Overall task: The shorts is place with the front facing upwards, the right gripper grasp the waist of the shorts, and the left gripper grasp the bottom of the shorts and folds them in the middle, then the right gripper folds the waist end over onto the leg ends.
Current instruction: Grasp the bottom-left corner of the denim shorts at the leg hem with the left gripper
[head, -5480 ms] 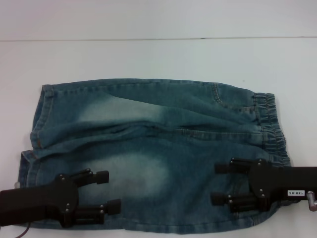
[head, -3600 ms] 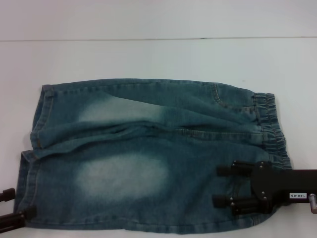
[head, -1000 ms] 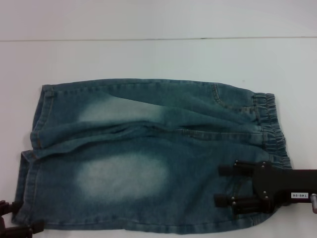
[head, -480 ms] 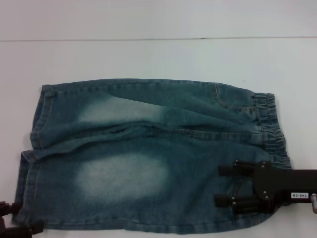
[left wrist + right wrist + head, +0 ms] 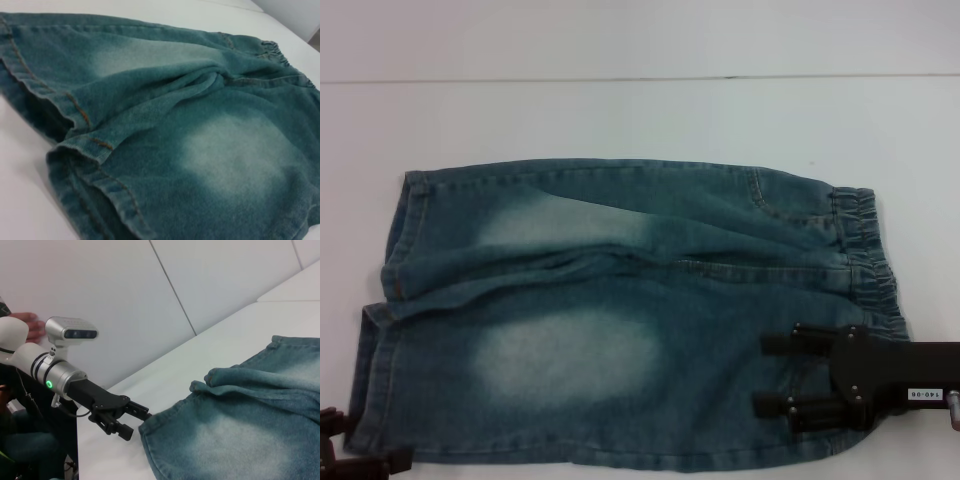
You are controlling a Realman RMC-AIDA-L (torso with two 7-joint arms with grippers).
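The blue denim shorts [image 5: 620, 330] lie flat with the elastic waist [image 5: 865, 250] on the right. The bottom of the shorts, the two hemmed leg ends [image 5: 392, 250], is on the left. My right gripper [image 5: 761, 373] hovers open over the near part of the waist end, with cloth under its fingers. My left gripper [image 5: 370, 440] is open at the near corner of the near leg hem. From the right wrist view the left gripper [image 5: 139, 425] has its fingertips right at that hem corner [image 5: 147, 437]. The left wrist view shows most of the shorts, with the leg hems [image 5: 75, 107] at the left.
The shorts rest on a white table [image 5: 640, 120] whose far edge meets a pale wall [image 5: 640, 40]. In the right wrist view the table's left edge drops off behind the left arm, and a person's hand [image 5: 30, 322] shows near the wall.
The left gripper pulled back off the near leg to the bottom-left corner, then edged slightly right toward the hem corner. The right gripper and the shorts have stayed put.
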